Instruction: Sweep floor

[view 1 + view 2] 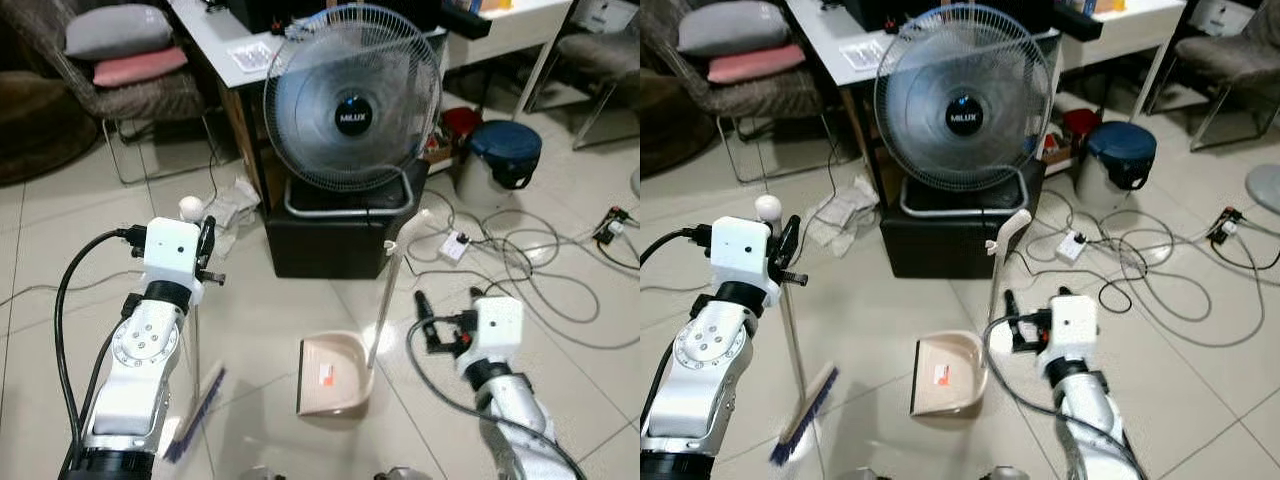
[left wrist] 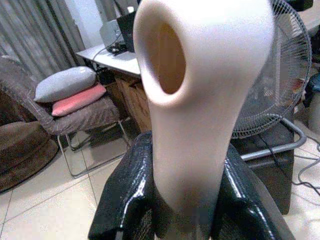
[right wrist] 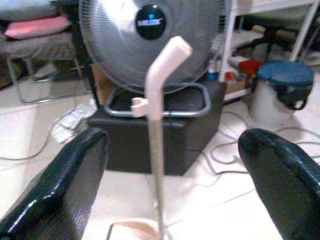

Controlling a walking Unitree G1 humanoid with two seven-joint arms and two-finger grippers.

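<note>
Left claw clenched on broom, right claw released before upright dustpan, fan close behind.

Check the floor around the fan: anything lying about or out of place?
Yes. A crumpled cloth lies on the tiles left of the black box under the fan, and loose cables with a power strip sprawl across the floor on its right, likely to snag the broom.

Bright even indoor light; glare on floor tiles; wrist views soft, perhaps slightly blurred.
</note>
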